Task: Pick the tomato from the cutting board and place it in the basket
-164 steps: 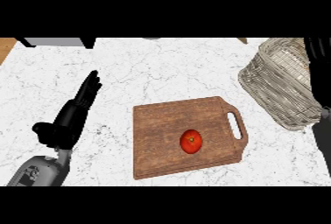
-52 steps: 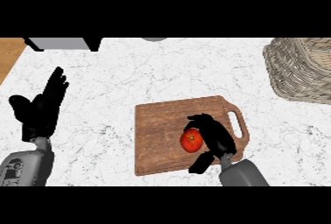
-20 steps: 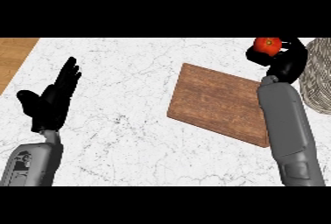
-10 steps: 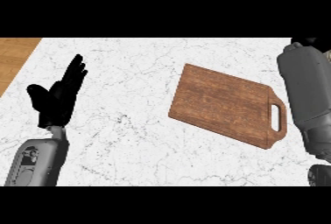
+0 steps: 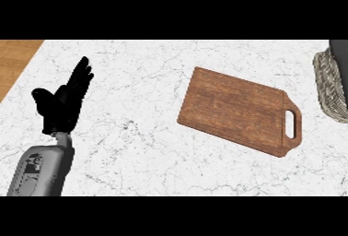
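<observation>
Head view looks down on a white surface with thin grey lines in it. A brown cutting board lies in the middle, tilted, with its handle on the right side. No tomato shows on the cutting board, and no tomato shows anywhere else in this view. The basket sits at the right edge, near the board but not touching it, and only a bit of its woven wall shows. Its inside is hidden, so I cannot tell if the tomato is in there. I think a tomato is light, round and smooth, so it can roll or slip. Its skin is thin and it is soft inside, so a hard squeeze could squash it. The best place to hold it is, I think, around its fat middle, with fingers on one side and the thumb on the other. The left robot hand is at the left side, well apart from the board. It is wide open with its fingers straight and pointing up. It holds nothing and is just resting. The right robot hand does not show at all, so I cannot say if it is released, clenched or holding something. A dark shape sits at the top right corner above the basket, but I cannot tell what it is.
</observation>
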### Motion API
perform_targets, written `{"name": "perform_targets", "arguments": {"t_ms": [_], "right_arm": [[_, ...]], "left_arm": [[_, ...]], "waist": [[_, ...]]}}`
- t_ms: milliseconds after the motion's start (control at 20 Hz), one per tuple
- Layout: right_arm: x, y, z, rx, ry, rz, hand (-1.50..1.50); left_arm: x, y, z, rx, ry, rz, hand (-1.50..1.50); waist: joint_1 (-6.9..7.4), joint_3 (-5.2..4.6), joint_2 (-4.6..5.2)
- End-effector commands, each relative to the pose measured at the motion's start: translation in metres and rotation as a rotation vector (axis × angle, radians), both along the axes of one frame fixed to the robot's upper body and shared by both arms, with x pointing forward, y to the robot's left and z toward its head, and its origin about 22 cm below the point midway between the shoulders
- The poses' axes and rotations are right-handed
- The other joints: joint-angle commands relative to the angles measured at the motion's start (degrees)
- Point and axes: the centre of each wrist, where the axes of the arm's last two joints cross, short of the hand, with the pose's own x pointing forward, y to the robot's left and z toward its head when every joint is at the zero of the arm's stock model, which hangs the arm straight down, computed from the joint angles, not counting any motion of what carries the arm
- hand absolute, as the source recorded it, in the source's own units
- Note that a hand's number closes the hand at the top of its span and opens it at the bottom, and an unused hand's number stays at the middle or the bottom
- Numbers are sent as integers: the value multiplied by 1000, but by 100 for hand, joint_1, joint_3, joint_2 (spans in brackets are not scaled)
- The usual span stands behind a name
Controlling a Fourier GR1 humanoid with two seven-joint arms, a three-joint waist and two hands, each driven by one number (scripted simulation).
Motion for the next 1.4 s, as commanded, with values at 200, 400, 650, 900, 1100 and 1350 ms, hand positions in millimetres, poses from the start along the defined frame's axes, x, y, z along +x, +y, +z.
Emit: {"name": "perform_targets", "arguments": {"t_ms": [200, 400, 650, 900, 1100, 1350], "right_arm": [[-6, -40, 11, 9, 28, -158, 150], [-12, -58, 27, 14, 116, -180, 150], [-16, -71, 16, 42, 183, -225, 150], [-27, -92, -4, 104, 233, -278, 150], [-30, -95, -17, 127, 249, -301, 150], [-33, -103, -14, 141, 234, -298, 150]], "left_arm": [[5, -2, 6, 5, -17, 2, 0], [4, 1, -1, -3, -6, 2, 0], [3, 1, -2, -4, -1, 10, 0], [-4, 2, -14, 6, 14, 18, 0], [1, 16, -1, -5, -2, 16, 0], [-4, 4, -14, -16, 11, 13, 0]], "waist": [[-40, 3, 20], [-42, 2, 20], [-56, 10, 14], [-76, 27, 23], [-81, 30, 2], [-168, 37, -35]]}}
